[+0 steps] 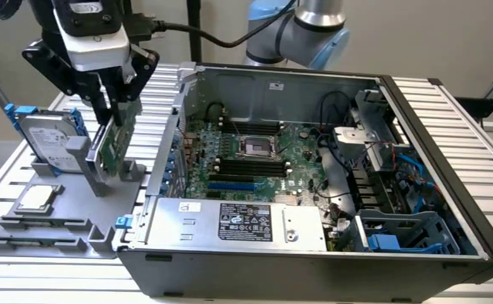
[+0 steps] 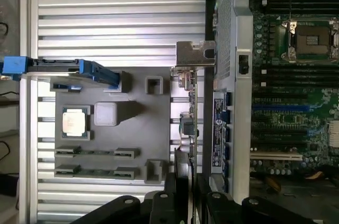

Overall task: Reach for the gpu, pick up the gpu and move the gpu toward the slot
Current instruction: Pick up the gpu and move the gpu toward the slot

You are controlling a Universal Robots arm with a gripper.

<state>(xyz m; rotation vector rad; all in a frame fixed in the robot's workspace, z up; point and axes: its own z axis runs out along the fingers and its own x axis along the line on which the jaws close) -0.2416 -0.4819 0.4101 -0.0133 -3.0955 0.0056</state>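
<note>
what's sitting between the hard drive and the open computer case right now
The gpu, held on edge in the air with the gripper at its top; the exterior view shows it between hard drive and case.

Right at the gripper [image 1: 114, 101] the fingertips hide the gpu [image 1: 115, 142]'s top edge, and beside it the hard drive [image 1: 50, 142]'s label print is too small to read.

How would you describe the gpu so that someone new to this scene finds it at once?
Start at the open computer case, then look to the grey holder tray on the exterior view's left. The gpu hangs on edge above it, in the gripper. Unlike the blue-framed hard drive beside it, it is a thin green board.
</note>
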